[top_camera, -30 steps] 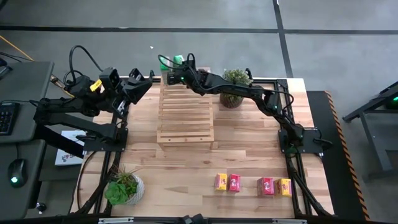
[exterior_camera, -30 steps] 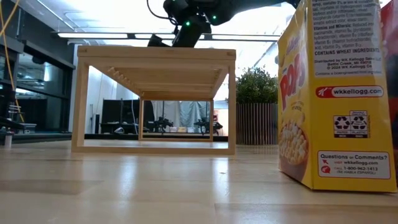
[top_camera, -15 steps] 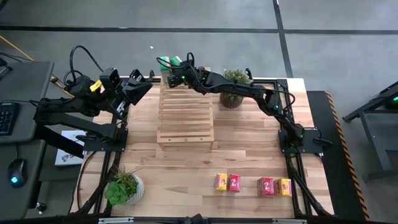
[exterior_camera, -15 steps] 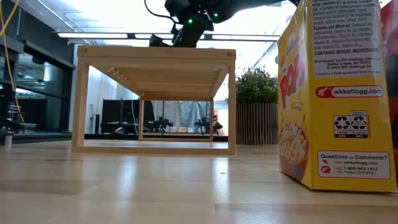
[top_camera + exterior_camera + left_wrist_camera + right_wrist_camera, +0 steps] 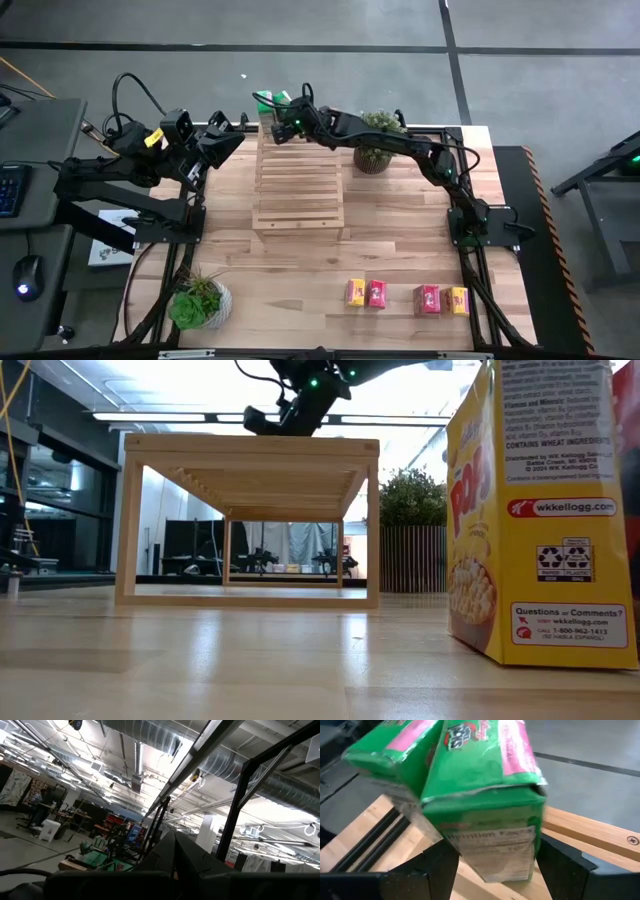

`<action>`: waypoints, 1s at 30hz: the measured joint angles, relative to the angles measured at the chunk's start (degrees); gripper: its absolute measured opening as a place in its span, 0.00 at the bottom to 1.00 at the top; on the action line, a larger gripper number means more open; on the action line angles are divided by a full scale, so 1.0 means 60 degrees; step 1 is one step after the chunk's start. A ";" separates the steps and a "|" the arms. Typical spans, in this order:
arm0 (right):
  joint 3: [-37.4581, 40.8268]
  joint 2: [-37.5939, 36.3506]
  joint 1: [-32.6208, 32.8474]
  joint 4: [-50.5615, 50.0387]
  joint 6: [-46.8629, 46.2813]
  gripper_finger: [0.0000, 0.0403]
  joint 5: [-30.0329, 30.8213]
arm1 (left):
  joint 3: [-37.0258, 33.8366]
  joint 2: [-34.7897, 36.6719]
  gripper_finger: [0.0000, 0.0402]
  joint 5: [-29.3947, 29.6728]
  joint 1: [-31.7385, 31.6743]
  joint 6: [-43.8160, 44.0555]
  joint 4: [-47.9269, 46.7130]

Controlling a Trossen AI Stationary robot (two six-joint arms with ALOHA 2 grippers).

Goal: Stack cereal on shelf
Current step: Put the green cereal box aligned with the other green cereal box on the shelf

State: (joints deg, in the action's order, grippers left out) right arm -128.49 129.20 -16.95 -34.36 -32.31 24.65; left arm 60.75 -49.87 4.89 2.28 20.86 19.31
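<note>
The high view looks down at a slant on the whole table (image 5: 400, 250) from far above. The low view sits at table height, very near a yellow cereal box (image 5: 540, 520), facing the shelf (image 5: 250, 460), which both views share. The left wrist view faces up to the ceiling; the right wrist view is close to two green boxes (image 5: 485, 795).

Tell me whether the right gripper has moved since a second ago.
Yes. In the low view the right gripper has risen slightly away from the shelf top.
</note>
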 joint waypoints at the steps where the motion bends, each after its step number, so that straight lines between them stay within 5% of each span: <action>1: 0.0000 -0.0032 0.0000 -0.0039 0.0105 0.60 -0.0113 | 0.0000 0.0001 0.00 0.0000 0.0000 0.0000 0.0000; 22: -0.0007 -0.1462 0.0003 -0.2543 0.3453 0.59 -0.0962 | 0.0000 0.0001 0.00 0.0019 0.0003 -0.0061 -0.0004; 26: -0.0015 -0.1413 -0.0223 -0.3132 0.4008 0.48 -0.1130 | 0.0000 0.0001 0.00 0.0039 0.0004 -0.0165 0.0002; 30: -0.0011 -0.1318 -0.0554 -0.3044 0.4218 0.21 -0.1126 | 0.0000 0.0001 0.00 0.0041 0.0000 -0.0164 0.0007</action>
State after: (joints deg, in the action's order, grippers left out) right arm -128.55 121.30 -20.27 -52.63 -7.00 17.89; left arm 60.75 -49.87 5.13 2.28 19.88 19.35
